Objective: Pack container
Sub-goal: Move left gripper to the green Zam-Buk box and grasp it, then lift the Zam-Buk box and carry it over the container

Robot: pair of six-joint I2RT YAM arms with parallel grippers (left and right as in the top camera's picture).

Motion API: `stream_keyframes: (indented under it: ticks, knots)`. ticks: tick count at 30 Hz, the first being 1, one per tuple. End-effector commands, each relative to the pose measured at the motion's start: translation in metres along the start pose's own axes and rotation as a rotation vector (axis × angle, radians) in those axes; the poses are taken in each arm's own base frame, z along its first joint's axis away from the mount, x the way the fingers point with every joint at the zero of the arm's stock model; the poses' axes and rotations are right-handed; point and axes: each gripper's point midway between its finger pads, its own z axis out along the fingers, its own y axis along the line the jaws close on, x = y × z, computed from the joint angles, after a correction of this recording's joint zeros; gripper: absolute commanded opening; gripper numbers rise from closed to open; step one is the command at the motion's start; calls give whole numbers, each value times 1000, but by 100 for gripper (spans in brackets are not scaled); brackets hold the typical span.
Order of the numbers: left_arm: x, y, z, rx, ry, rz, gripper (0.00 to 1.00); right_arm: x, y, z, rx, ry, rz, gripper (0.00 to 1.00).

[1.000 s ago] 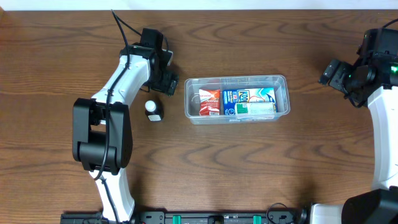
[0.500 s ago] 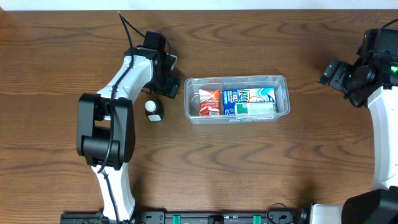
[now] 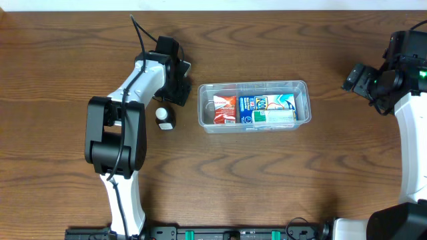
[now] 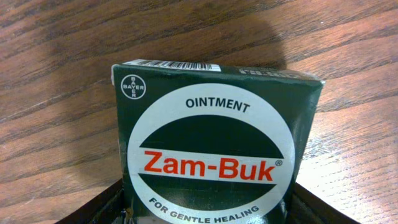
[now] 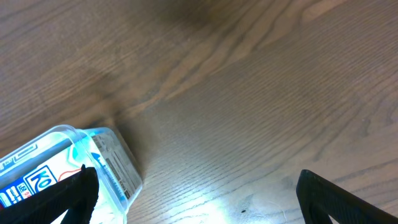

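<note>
Overhead: the container (image 3: 301,100) sits mid-table with cartons (image 3: 267,103) inside, their labels too small to read. The left gripper (image 3: 179,90) is closing around a green ointment box (image 4: 211,149); the wrist frame cuts off its fingers. The right gripper (image 5: 196,190) is spread, empty, well apart from the container.

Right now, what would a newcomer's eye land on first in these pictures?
The dark green Zam-Buk ointment box fills the left wrist view, with the left gripper closing around it. At mid-table the clear container already holds a red-and-white box and a blue-and-white carton; a small white-capped bottle sits to its left.
</note>
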Motion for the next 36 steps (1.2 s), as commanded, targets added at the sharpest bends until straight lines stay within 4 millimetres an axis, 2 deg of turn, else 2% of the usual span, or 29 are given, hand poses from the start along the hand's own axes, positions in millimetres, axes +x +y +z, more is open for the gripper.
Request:
stream_keyframes:
  ticks: [1,8,15,20,28,33,36]
  knots:
    - [3,-1,6,6,18,-54,67,-5,-3,-4,3,-16,21,99]
    - [2,-1,3,3,12,-234,66,-5,-3,-4,3,-16,21,99]
    - [-4,0,-16,2,-22,-337,66,-5,-3,-4,3,-16,21,99]
    - [-9,0,-49,1,-57,-342,66,-5,-3,-4,3,-16,21,99]
    - [-11,-5,-125,10,-154,-404,66,-5,-3,-4,3,-17,21,99]
    - [-4,-30,-164,115,-194,-418,65,-5,-3,-4,3,-16,21,99]
    - [-1,-51,-178,179,-198,-400,64,-5,-3,-4,3,-16,21,99]
